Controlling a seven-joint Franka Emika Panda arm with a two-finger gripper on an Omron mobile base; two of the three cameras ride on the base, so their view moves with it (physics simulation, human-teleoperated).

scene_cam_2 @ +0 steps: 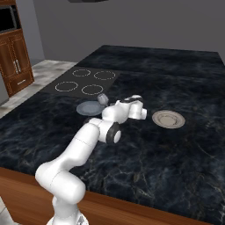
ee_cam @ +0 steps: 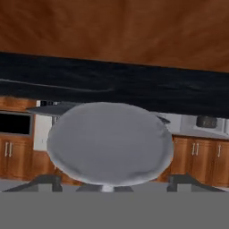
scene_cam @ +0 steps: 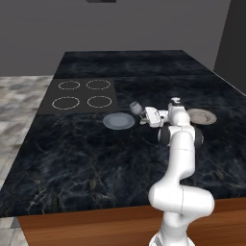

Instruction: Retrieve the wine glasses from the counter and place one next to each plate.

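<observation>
One wine glass (scene_cam: 135, 107) stands at the right edge of the grey-blue plate (scene_cam: 118, 121) on the black island top; it appears again as wine glass (scene_cam_2: 103, 99) beside the plate (scene_cam_2: 89, 108). My gripper (scene_cam: 142, 115) reaches in level from the right, its fingers around the stem of the glass. In the hand view the greyish bowl of the glass (ee_cam: 109, 143) looms close, and the gripper (ee_cam: 114, 183) is open, a fingertip (ee_cam: 44, 181) showing on either side of the bowl. The beige plate (scene_cam: 202, 116), also plate (scene_cam_2: 168, 119), lies to the right with nothing beside it.
White dotted burner rings (scene_cam: 84, 93) lie just behind the grey-blue plate. The island's wooden front edge (scene_cam: 96, 221) runs along the near side. Brown cabinet fronts with silver handles (ee_cam: 194, 150) show far behind the glass; I cannot tell whether they belong to the counter.
</observation>
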